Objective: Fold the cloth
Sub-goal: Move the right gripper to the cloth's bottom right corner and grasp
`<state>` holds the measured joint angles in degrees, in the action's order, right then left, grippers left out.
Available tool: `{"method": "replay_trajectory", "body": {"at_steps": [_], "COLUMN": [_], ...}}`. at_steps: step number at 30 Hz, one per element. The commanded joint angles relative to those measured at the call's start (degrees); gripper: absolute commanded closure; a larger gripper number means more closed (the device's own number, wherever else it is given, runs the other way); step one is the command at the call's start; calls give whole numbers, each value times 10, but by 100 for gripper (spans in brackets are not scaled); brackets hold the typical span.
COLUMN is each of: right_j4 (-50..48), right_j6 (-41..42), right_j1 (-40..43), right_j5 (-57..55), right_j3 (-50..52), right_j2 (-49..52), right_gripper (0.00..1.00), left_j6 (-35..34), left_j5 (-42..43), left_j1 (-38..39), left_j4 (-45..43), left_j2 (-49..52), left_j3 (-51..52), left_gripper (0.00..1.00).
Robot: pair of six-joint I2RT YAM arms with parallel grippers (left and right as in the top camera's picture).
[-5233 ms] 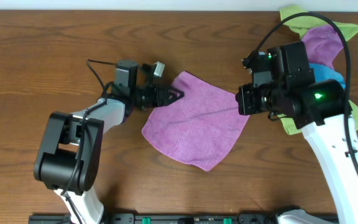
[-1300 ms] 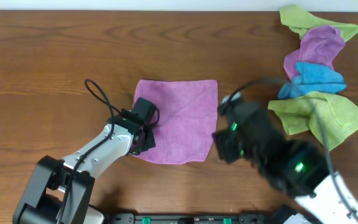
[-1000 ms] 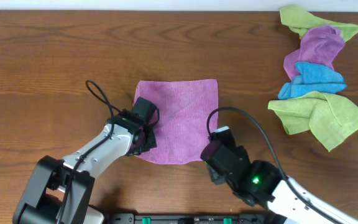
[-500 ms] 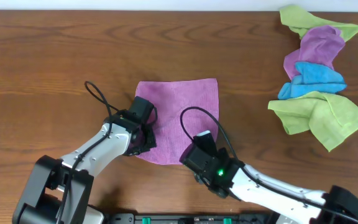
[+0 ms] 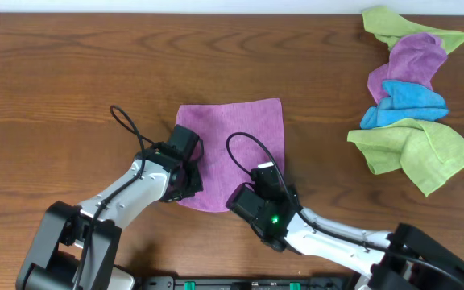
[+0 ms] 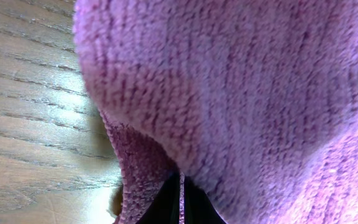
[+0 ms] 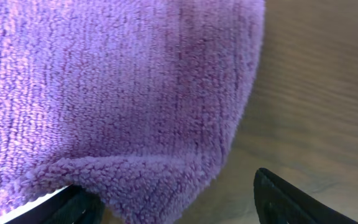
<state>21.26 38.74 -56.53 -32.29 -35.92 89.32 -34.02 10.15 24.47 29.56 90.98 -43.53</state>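
The left end effector (image 5: 185, 173) is pinching the near-left corner of the cloth (image 5: 236, 137) while the right end effector (image 7: 179, 200), spread around the near-right corner, likely needs closing before folding.

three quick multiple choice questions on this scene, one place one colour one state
1. Where on the table lies the pile of spare cloths? A near left B far right C centre
2. Colour of the cloth between the mauve cloth and the lower green cloth? A blue B red C white
3. The left gripper is: A open over bare wood B shut on the purple cloth C holding a cup
B, it sits far right; A, the blue cloth lies there; B, it pinches that cloth's near left corner.
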Motion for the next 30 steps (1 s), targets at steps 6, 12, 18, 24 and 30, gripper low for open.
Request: {"method": "replay_trajectory", "body": {"at_steps": [6, 12, 18, 24, 30], "right_j4": [40, 56, 111, 197, 253], "right_j6": [16, 15, 9, 9, 22], "right_j1": [88, 134, 137, 139, 160], "right_j5": [-40, -52, -116, -171, -194], "right_j3": [-4, -35, -95, -154, -184], "right_j2": [14, 13, 13, 13, 13], "right_gripper": [23, 23, 22, 21, 20], "left_j6": [15, 15, 15, 15, 15], "left_j5": [0, 0, 0, 0, 0], "left_j1": [-2, -2, -2, -2, -2], "left_j4": [4, 4, 4, 4, 4], "left_j2": [9, 9, 9, 9, 9], "left_j3": [11, 11, 11, 11, 11], "left_gripper": [94, 94, 94, 94, 94]}}
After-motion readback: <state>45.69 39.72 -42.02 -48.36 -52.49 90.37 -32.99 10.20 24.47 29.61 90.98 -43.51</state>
